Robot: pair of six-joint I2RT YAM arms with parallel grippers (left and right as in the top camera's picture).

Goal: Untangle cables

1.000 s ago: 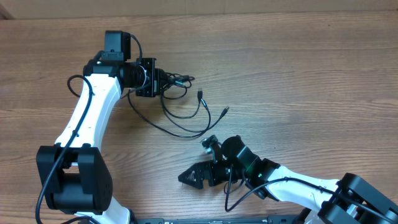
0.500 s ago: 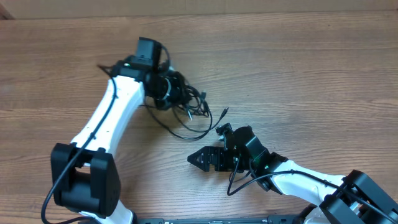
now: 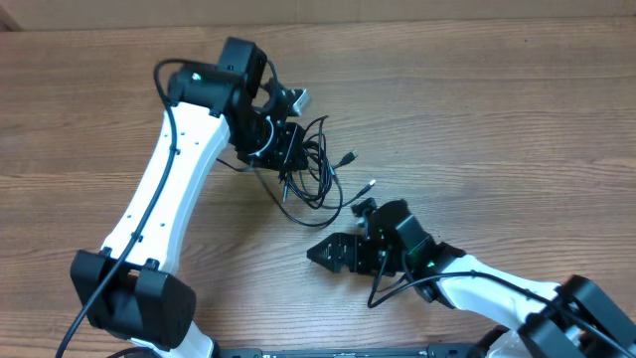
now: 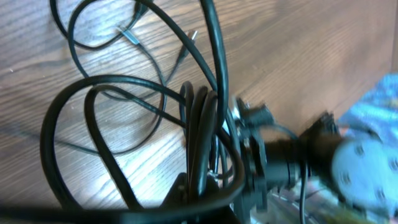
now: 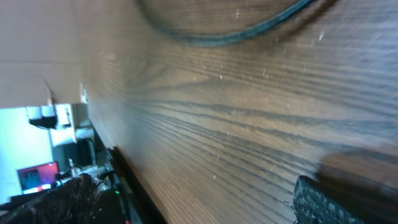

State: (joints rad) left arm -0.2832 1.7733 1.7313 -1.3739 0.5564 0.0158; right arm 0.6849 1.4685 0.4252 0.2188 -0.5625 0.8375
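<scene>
Overhead view suggests untangling has barely begun: the cables point(image 3: 318, 171) hang in one knotted bunch from the left gripper point(image 3: 293, 157), seemingly clamped on them, while the right gripper point(image 3: 320, 254), nearby, is open and empty.

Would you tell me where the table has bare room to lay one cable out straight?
The widest bare wood is the table's right half, bordered by the cables and the right arm below. A narrower strip lies left of the left arm. It is crowded between the left gripper and the right gripper.
</scene>
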